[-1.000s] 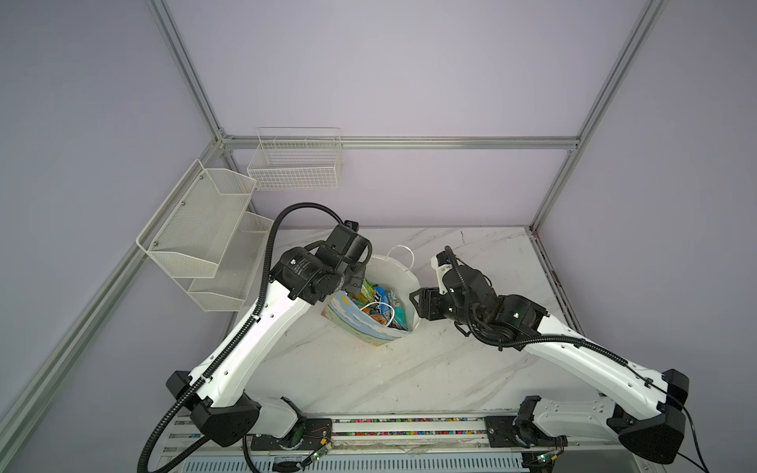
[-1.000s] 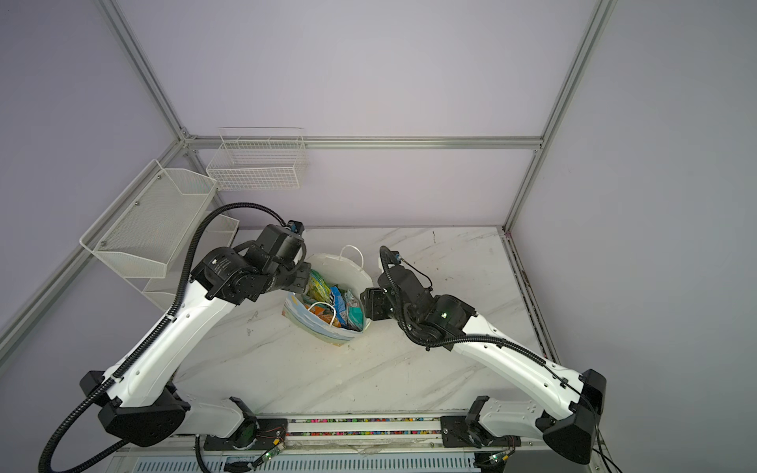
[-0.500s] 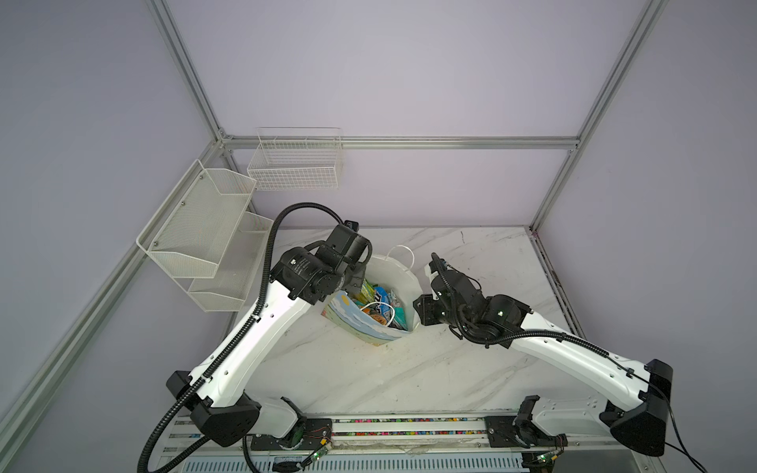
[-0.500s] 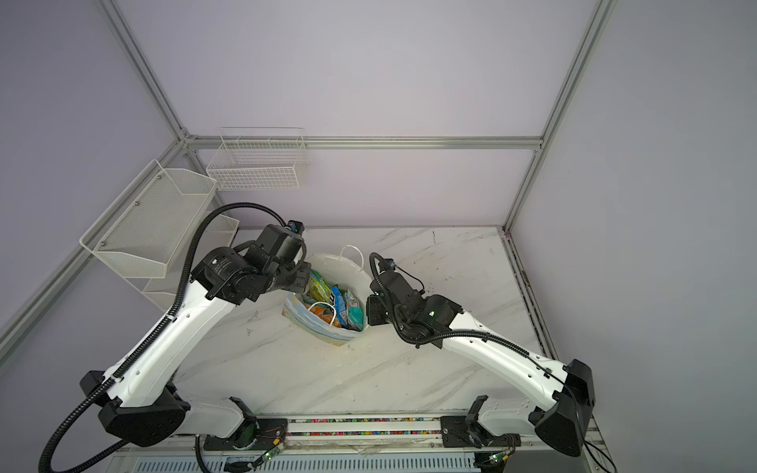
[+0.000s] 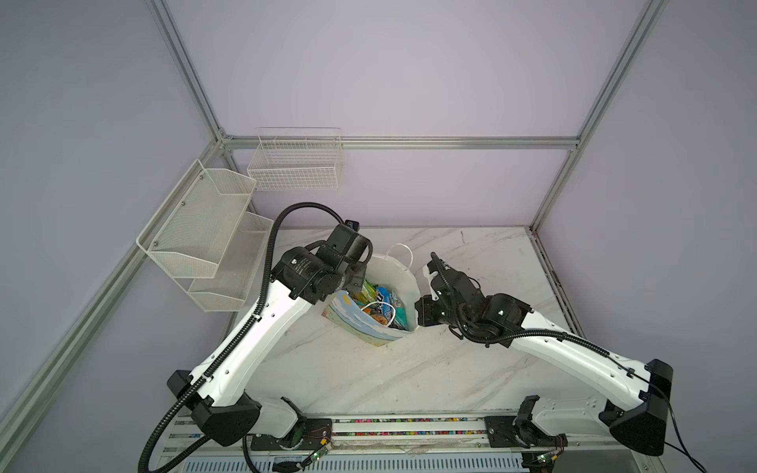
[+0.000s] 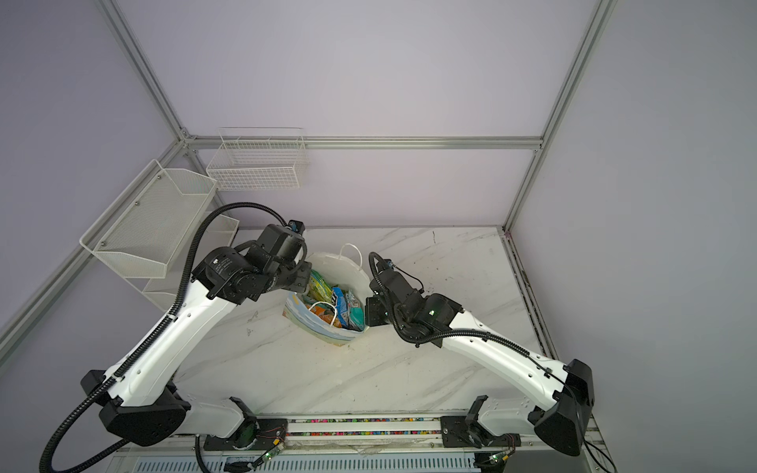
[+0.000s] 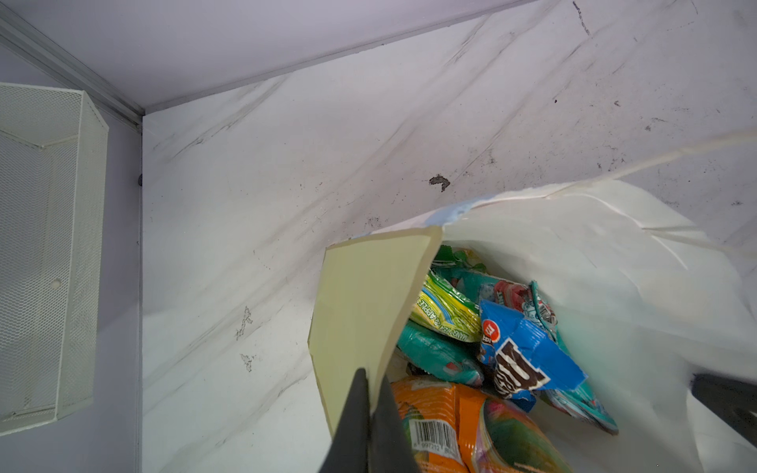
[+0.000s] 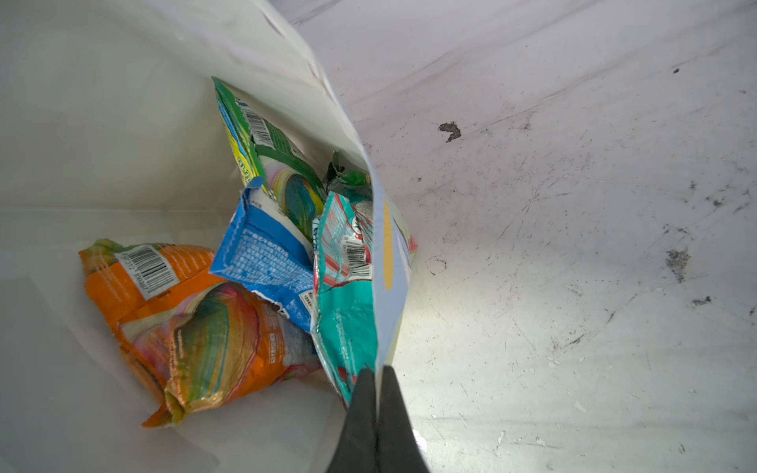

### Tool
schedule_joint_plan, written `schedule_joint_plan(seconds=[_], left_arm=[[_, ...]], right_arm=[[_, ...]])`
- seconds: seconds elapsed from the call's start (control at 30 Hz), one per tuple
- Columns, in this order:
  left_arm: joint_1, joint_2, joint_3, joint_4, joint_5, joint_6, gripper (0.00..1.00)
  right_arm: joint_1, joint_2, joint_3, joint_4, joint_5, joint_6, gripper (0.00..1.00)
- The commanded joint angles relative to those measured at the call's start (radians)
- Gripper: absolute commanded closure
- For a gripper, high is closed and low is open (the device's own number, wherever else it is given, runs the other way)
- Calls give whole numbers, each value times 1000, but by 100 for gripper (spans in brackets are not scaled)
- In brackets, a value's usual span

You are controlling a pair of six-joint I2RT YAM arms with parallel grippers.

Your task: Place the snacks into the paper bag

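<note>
The paper bag (image 5: 399, 272) is parked on the worktop (image 5: 409, 368) right between the two arms, and it's being held open from both sides. The left hand (image 7: 372, 379) is clamped shut on a flap of the rim on its side, with the paper pinched flat between the fingers. The right hand (image 8: 379, 374) is squeezed tight on the opposite wall of the rim. Whether a corner of the teal packet (image 8: 348, 319) is caught in that pinch too can't be told.

The reasoning seems pretty clear. Thin paper like this tends to fold in on itself, so the mouth is spread by two opposing pinches and a wide opening is kept for dropping stuff in.

The snacks (image 8: 245, 286) are seen down inside: an orange packet (image 8: 196, 327) at the bottom, a blue packet (image 8: 266, 254) laid over it, the teal one pushed up against the gripped wall, and a green packet (image 8: 262, 135) propped at the far side. No loose packet can be spotted on the worktop in both top views, so the loading is judged to be basically done.

The bag is leaned and a bit crumpled, so it could probably be tipped if both pinches are dropped at once.
</note>
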Motion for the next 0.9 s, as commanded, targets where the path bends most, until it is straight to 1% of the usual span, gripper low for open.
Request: schedule_joint_plan(seconds=[0.0,0.2,0.33,0.5,0.63,0.73,0.83,0.87], left_arm=[[-1,26,-1,50,4,8,100],[-1,44,-18,53,34,17,100],[-1,62,-35,77,51,29,100],[2,126,-27,94,46,34,100],[9,177,-31,90,66,38,100],[14,178,-43,91,73,28,100],[17,159,-43,96,69,25,100],[19,152,-41,96,64,25,100]], right_arm=[[-3,-44,62,12,-11,-16,100],[-6,-68,94,16,-53,-33,100],[-18,-59,117,5,-38,-46,100],[-106,-20,126,10,-31,-76,100],[-199,21,100,17,-79,-99,100],[-217,25,94,21,-101,-103,100],[-220,7,99,23,-104,-105,84],[-219,2,105,22,-109,-105,75]])
